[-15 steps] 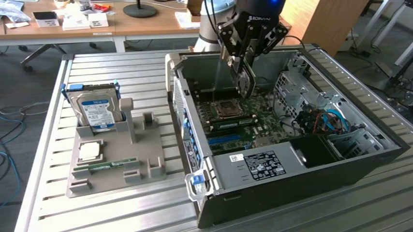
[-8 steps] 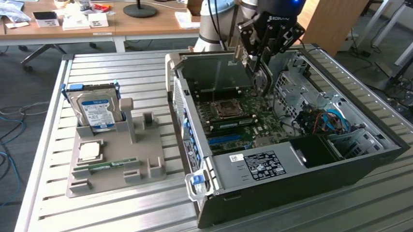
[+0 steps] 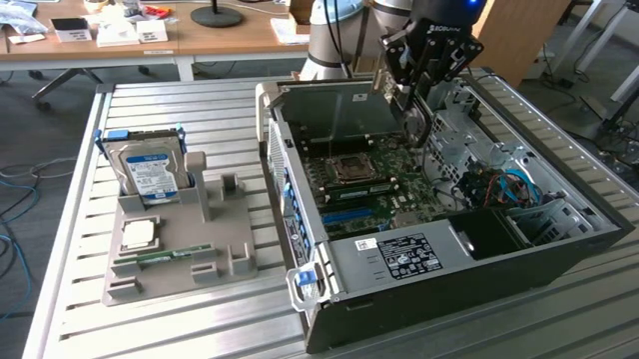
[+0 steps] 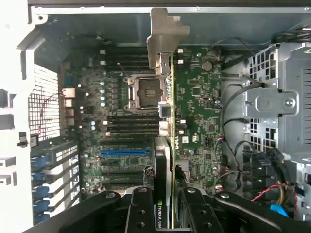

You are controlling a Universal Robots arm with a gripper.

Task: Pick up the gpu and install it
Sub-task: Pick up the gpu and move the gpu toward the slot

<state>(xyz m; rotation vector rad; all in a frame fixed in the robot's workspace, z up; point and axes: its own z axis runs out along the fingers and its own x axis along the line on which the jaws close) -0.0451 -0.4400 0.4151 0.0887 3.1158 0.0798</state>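
The tool (image 4: 164, 208) is grasping the gpu (image 4: 166, 124) edge-down, holding it over the motherboard (image 4: 199, 92) at the far end of the open case (image 3: 469, 277). This looks like the install step, which is calling for lining up its edge with the slots (image 4: 121, 168).

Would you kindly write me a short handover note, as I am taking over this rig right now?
Gripper: shut on the gpu, which is held on edge with its silver bracket pointing away from the fingers.
Position: the gpu hangs inside the open computer case, over the motherboard. I cannot tell whether it touches the board.
Done: the gpu is picked up and over the case.
Left: the gpu is not yet seated in a slot.
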